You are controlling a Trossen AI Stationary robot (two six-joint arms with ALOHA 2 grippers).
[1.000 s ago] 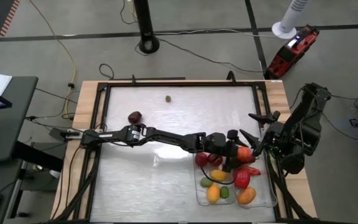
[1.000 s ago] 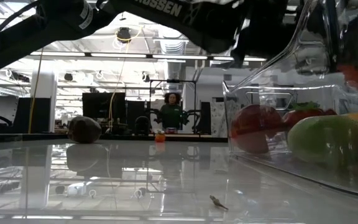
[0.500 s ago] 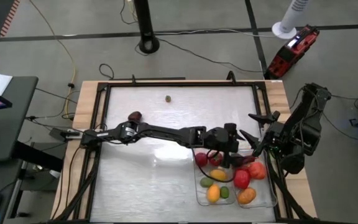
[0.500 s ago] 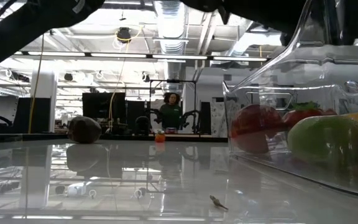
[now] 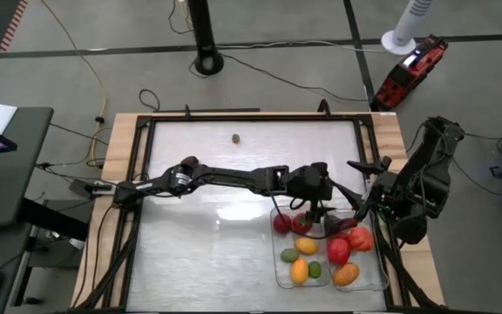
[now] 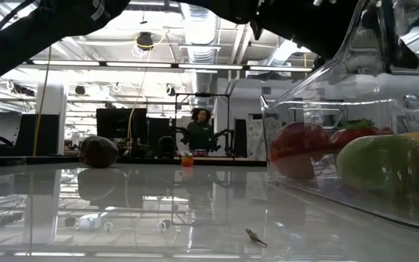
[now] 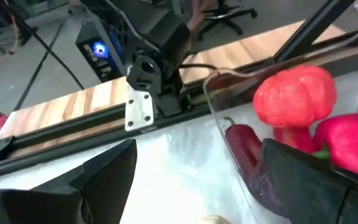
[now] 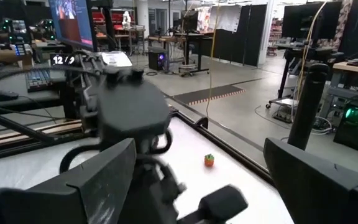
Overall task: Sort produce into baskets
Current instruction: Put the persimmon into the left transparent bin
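Observation:
Two clear plastic bins stand at the table's right near side, holding several red, orange, yellow and green fruits and vegetables. One also shows in the low view (image 6: 355,87). My left gripper (image 5: 321,209) hovers over the right bin's far left corner, open and empty; in the left wrist view (image 7: 197,186) a red-orange tomato (image 7: 294,99) lies beyond the fingers. My right gripper (image 5: 356,177) waits open by the table's right edge. A dark purple piece (image 5: 189,161) lies on the table at the left, half under my left arm. A small piece (image 5: 234,138) lies near the far edge.
A black frame (image 5: 146,174) runs around the white tabletop. My left arm stretches across the table's middle from the left. The second bin stands beside the first. A person sits in the room far behind the table (image 6: 199,131).
The red-orange fruit that was at my left gripper a second ago now lies in the right bin. My left gripper has drawn back toward the table's far edge and a little left, away from the fruit pile.

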